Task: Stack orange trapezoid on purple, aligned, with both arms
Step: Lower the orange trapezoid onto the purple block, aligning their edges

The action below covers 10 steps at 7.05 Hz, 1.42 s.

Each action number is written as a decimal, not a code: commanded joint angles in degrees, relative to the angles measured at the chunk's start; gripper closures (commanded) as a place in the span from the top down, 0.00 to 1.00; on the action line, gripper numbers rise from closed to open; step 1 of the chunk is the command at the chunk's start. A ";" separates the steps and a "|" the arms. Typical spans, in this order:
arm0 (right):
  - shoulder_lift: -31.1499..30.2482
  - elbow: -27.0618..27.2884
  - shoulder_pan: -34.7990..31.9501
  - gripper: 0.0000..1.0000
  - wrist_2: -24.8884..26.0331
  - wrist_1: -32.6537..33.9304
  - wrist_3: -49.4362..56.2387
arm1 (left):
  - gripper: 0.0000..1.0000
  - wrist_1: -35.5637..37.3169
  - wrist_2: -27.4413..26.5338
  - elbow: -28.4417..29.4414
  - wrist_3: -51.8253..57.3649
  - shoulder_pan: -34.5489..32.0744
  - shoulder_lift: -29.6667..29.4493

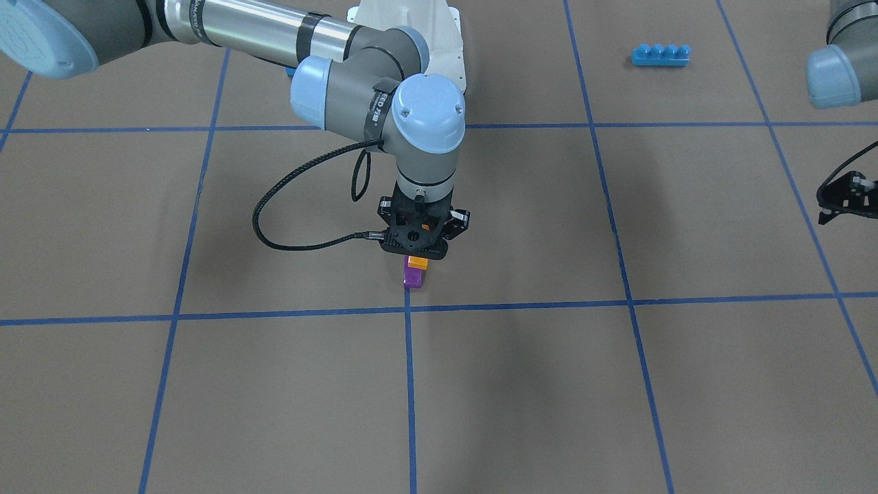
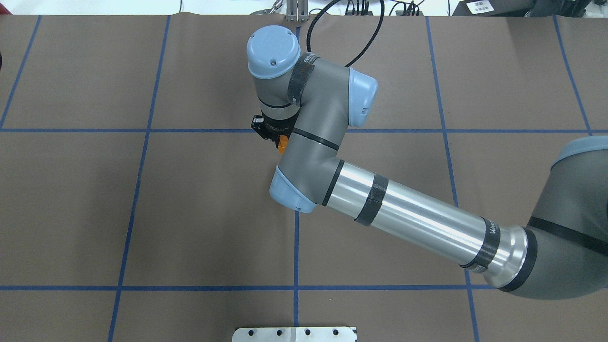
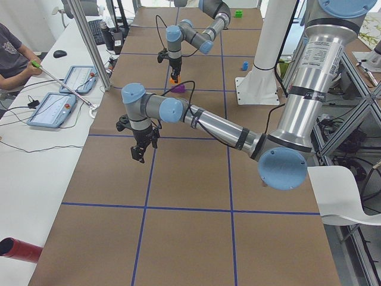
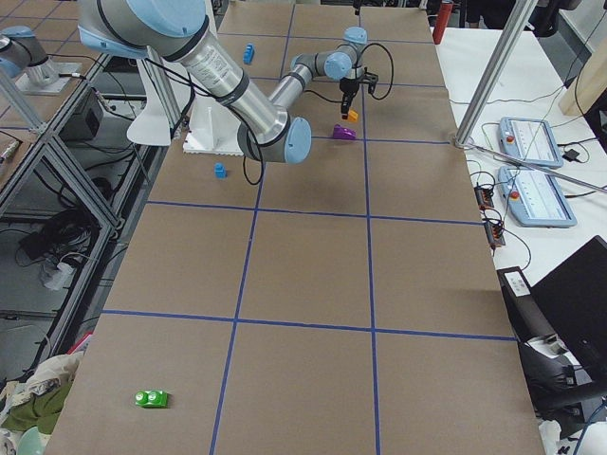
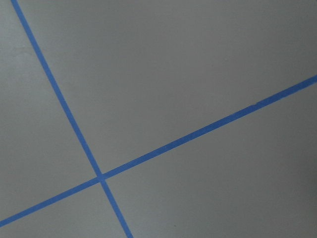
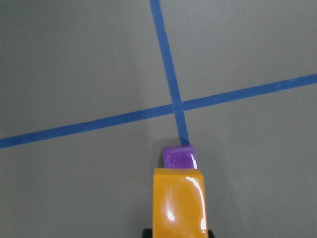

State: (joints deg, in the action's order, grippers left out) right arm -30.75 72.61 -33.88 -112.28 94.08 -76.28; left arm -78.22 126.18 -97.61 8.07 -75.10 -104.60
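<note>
Clamping the orange trapezoid (image 1: 418,262), the right gripper (image 1: 419,255) holds it atop, perhaps touching, the purple (image 1: 413,277).

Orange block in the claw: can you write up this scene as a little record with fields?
right gripper: shut on the orange trapezoid
orange trapezoid: held directly above the purple block; contact unclear
purple block: beside a blue tape crossing
left gripper: far off to the side; open
blue four-stud brick: lying apart, untouched

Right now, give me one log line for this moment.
right gripper: shut on orange trapezoid | position: over purple, contact unclear | left gripper: away from blocks, open
</note>
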 commanded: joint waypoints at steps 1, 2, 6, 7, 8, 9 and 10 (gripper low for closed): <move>-0.89 0.16 -0.04 0.00 0.14 -0.04 0.70 | 1.00 0.00 0.30 -0.04 -0.07 -0.05 -0.07; -0.89 0.16 -0.04 0.00 0.05 -0.21 0.70 | 1.00 0.00 0.30 -0.04 -0.07 -0.05 -0.16; -1.51 0.33 0.31 0.00 -0.13 -0.21 2.10 | 1.00 0.00 0.30 -0.04 -0.07 -0.05 -0.34; -1.51 0.42 0.40 0.00 -0.39 -0.21 2.10 | 1.00 0.00 0.30 -0.04 -0.07 -0.05 -0.34; -1.51 0.77 0.40 0.00 -0.57 -0.21 2.10 | 1.00 0.00 0.30 -0.04 -0.07 -0.05 -0.34; -1.59 1.04 0.57 0.00 -0.48 -0.21 2.10 | 1.00 0.00 0.30 -0.04 -0.07 -0.05 -0.34; -1.94 1.04 0.66 0.00 -0.39 -0.21 2.10 | 1.00 0.00 0.30 -0.04 -0.07 -0.05 -0.34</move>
State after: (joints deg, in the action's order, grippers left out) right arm -32.40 73.52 -33.35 -112.75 93.87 -74.19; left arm -78.22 126.47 -97.65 8.00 -75.15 -104.94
